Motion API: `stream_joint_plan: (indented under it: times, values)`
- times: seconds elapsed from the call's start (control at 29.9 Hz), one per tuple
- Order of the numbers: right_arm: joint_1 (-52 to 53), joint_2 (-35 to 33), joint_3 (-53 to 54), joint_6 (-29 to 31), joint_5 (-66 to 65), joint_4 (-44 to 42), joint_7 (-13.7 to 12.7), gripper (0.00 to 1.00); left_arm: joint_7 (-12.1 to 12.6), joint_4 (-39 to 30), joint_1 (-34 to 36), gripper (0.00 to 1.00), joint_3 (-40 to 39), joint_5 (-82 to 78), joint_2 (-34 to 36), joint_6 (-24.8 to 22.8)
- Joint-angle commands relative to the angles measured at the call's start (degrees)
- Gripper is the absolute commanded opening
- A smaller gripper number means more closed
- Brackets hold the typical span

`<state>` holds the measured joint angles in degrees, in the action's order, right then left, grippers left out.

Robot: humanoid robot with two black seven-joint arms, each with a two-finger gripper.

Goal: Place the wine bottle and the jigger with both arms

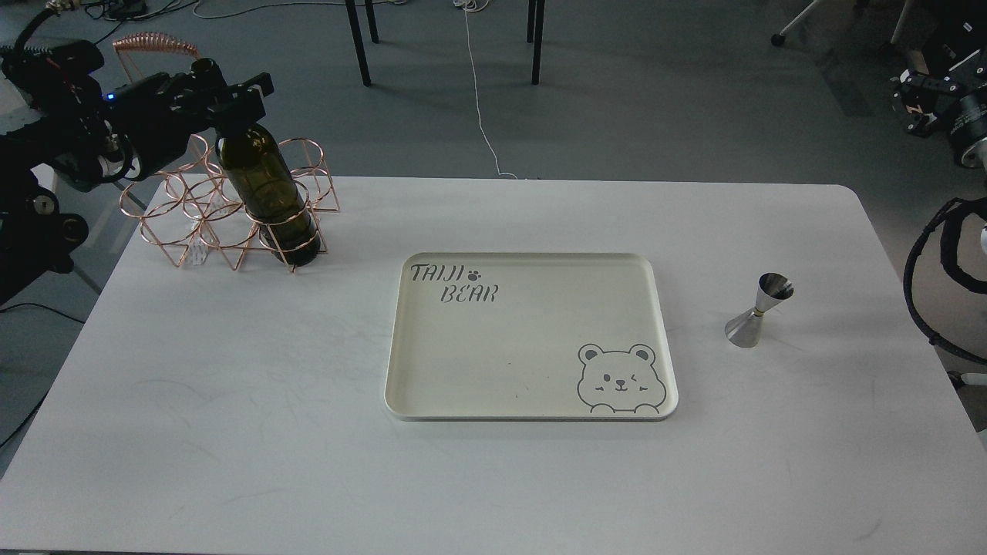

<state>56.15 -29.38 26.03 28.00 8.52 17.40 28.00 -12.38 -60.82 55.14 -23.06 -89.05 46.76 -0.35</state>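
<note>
The wine bottle [266, 189] is dark olive-green and stands in the front right ring of a copper wire rack [208, 212] at the table's back left. It leans slightly to the left. My left gripper [231, 96] comes in from the left and is open around the bottle's neck, hiding it. The jigger [758, 310] is a shiny steel double cone, standing alone on the table to the right of the tray. My right arm [952, 108] is far off at the upper right edge, above the floor; its fingers cannot be told apart.
A cream tray [532, 401] with a bear drawing and "TAIJI BEAR" lettering lies at the middle of the white table [231, 424]. Black cables [921, 293] hang at the right edge. Chair legs [358, 42] and a white cord are on the floor behind.
</note>
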Motion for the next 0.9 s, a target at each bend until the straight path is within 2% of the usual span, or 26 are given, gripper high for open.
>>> stream_joint_plan:
  times: [0.0, 0.07, 0.47, 0.74, 0.87]
  values:
    - [0.01, 0.03, 0.07, 0.00, 0.01, 0.00, 0.00, 0.97, 0.16, 0.00, 0.32, 0.95, -0.76, 1.41, 0.17, 0.09]
    - [0.01, 0.03, 0.07, 0.00, 0.01, 0.00, 0.00, 0.97, -0.01, 0.00, 0.67, 0.97, -1.46, 5.70, 0.52, 0.09]
    - [0.01, -0.23, 0.16, 0.00, 0.01, 0.00, 0.00, 0.99, -0.63, 3.78, 2.96, 0.98, -4.01, 45.85, 4.56, -0.09]
    - [0.27, -3.31, 0.68, 0.00, 0.18, -0.09, 0.00, 0.98, -0.63, 4.47, 2.69, 0.98, -4.10, 72.31, 7.20, -0.70]
    - [0.62, -2.61, 1.83, 0.00, 0.27, 0.17, 0.00, 0.99, -0.63, 9.74, 2.52, 0.98, -4.10, 84.53, 6.15, -4.47]
